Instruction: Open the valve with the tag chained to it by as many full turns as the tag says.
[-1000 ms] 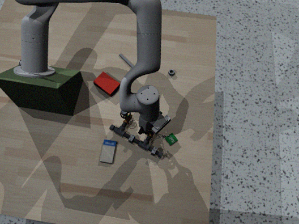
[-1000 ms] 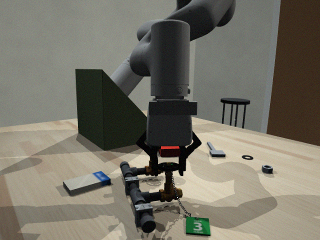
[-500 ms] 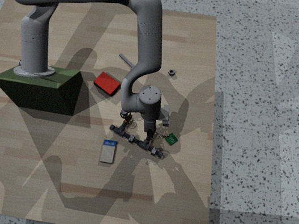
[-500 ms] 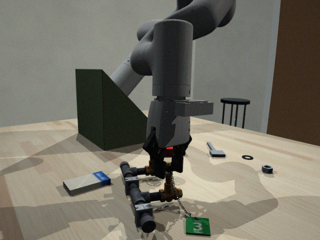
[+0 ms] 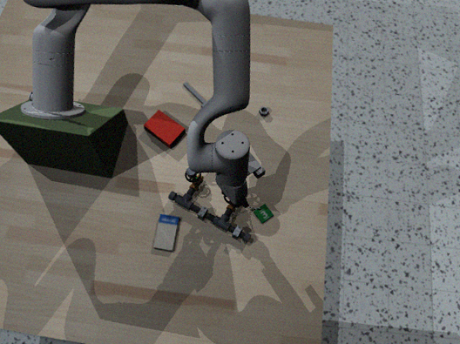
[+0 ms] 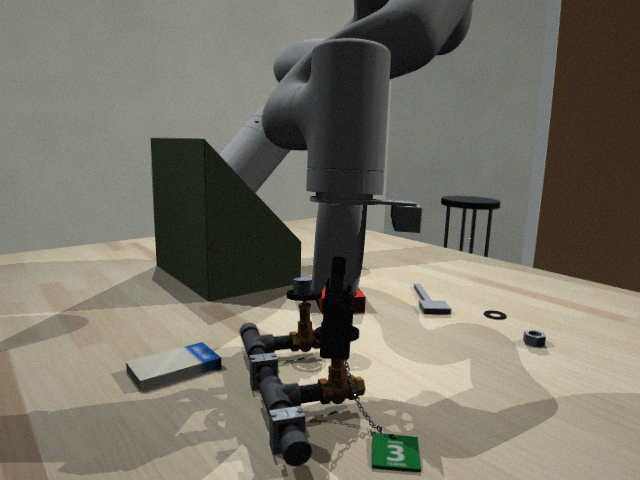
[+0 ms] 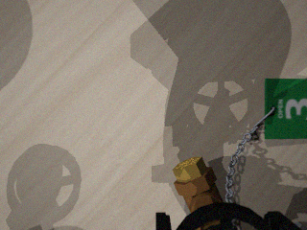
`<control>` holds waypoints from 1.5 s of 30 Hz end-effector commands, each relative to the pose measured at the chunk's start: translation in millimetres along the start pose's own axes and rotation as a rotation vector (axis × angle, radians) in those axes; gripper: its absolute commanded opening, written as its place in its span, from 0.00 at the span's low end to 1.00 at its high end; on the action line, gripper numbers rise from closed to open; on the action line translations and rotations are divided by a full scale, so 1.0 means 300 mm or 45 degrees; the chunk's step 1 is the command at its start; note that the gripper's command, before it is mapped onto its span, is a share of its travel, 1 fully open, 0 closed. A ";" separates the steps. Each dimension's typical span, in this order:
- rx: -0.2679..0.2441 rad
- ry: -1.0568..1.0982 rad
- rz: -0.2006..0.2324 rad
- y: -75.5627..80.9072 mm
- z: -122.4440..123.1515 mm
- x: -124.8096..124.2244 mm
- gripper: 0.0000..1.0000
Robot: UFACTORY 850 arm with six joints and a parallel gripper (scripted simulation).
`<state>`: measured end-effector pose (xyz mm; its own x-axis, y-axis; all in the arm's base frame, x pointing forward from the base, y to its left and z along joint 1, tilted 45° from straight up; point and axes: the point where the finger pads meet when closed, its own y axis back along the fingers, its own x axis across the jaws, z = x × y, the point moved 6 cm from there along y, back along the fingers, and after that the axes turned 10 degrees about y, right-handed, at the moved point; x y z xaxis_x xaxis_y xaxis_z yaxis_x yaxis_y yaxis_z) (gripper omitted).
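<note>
A dark pipe manifold (image 5: 203, 213) (image 6: 273, 392) lies on the wooden table and carries two brass valves. The nearer valve (image 6: 336, 386) (image 7: 194, 184) has a chain (image 6: 361, 405) (image 7: 235, 163) that leads to a green tag (image 5: 264, 213) (image 6: 395, 452) (image 7: 287, 109) marked 3. My gripper (image 5: 234, 197) (image 6: 337, 330) points straight down over this valve and is shut on its black handwheel (image 6: 353, 334) (image 7: 216, 217). The other valve (image 5: 192, 181) (image 6: 305, 335) stands free beside it with its own handwheel (image 6: 302, 296) on top.
The arm's dark green base block (image 5: 68, 133) (image 6: 206, 222) stands behind the valves. A red block (image 5: 164, 127) (image 6: 357, 299), a grey and blue box (image 5: 166, 232) (image 6: 173, 364), a grey tool (image 5: 193, 92) (image 6: 430, 301), a washer (image 6: 494, 317) and a nut (image 5: 263, 110) (image 6: 534, 337) lie around them.
</note>
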<state>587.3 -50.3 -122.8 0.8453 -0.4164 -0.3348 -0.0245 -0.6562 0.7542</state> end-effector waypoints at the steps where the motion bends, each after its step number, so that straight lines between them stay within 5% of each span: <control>1: 0.033 0.352 0.047 0.002 0.005 -0.004 0.00; 10: 0.048 0.821 0.082 0.002 0.010 -0.008 0.00; 22: 0.045 0.918 0.084 0.002 0.010 -0.008 0.00; 23: 0.045 0.918 0.084 0.002 0.010 -0.008 1.00; 45: 0.045 0.918 0.084 0.002 0.010 -0.008 1.00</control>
<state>583.1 -51.0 -123.9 0.9831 0.0553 0.1744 -0.0931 -0.6692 0.7372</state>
